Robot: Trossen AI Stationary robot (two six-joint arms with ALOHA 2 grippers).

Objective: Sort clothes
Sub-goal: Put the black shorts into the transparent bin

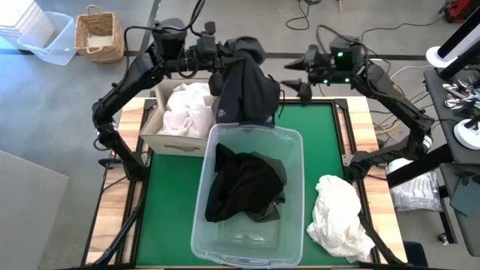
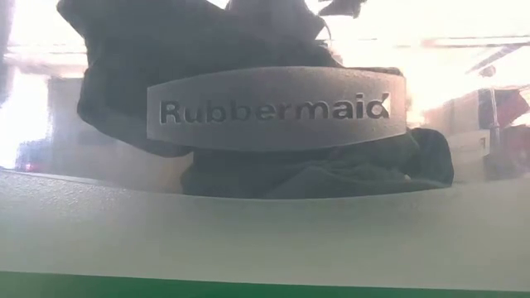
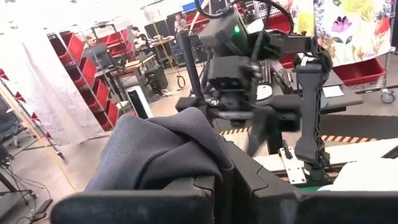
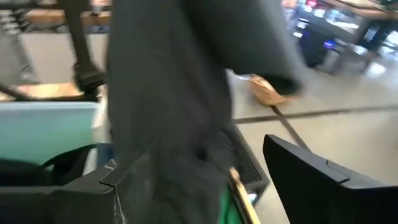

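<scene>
Overhead, charcoal fabric garment (image 1: 244, 94) held clamped in left hand (image 1: 238, 51) above far rim of clear plastic tub (image 1: 292, 217). Right hand (image 1: 298, 88) just beside garment, fingers spread, nothing held.

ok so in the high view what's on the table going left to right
beige fabric box holding white clothes → clear plastic tub with black clothes inside → crumpled white garment on the green mat
</scene>
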